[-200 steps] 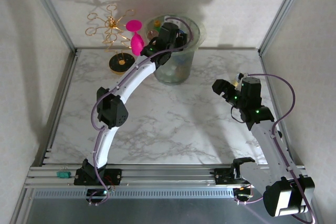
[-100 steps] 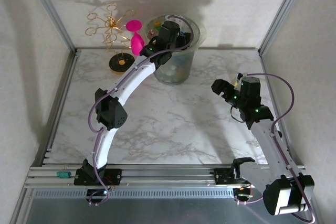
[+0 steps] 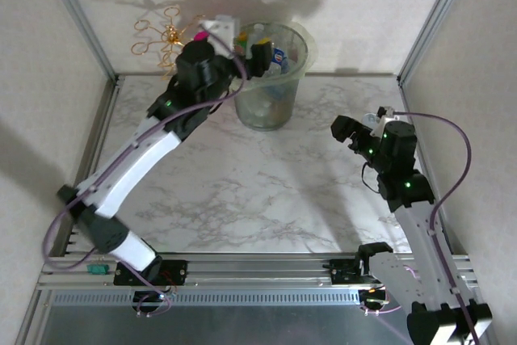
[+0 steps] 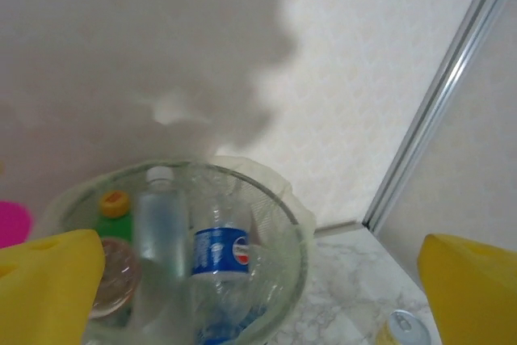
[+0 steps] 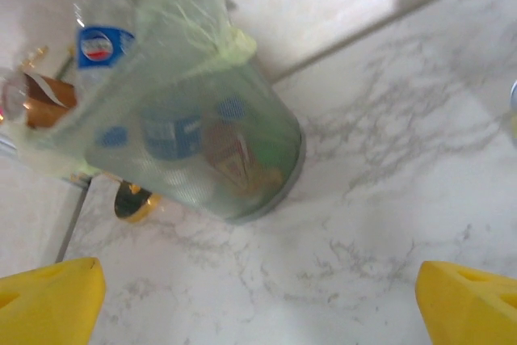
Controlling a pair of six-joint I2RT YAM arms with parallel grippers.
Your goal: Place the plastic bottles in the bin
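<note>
Hovering by the bin (image 3: 263, 115), tabletop's (image 3: 266, 191) far edge
Left gripper (image 4: 258, 284) and right gripper (image 3: 350, 132) were spread wide, empty; backing off is probably best done slowly, bottles (image 4: 220, 252) left undisturbed.

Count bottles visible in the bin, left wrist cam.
3: green bottle, yellow cap, left; clear bottle, white cap, middle; blue-labelled bottle right of it. Brownish shape at lower left unclear; more may be hidden deeper in the bin.
</note>
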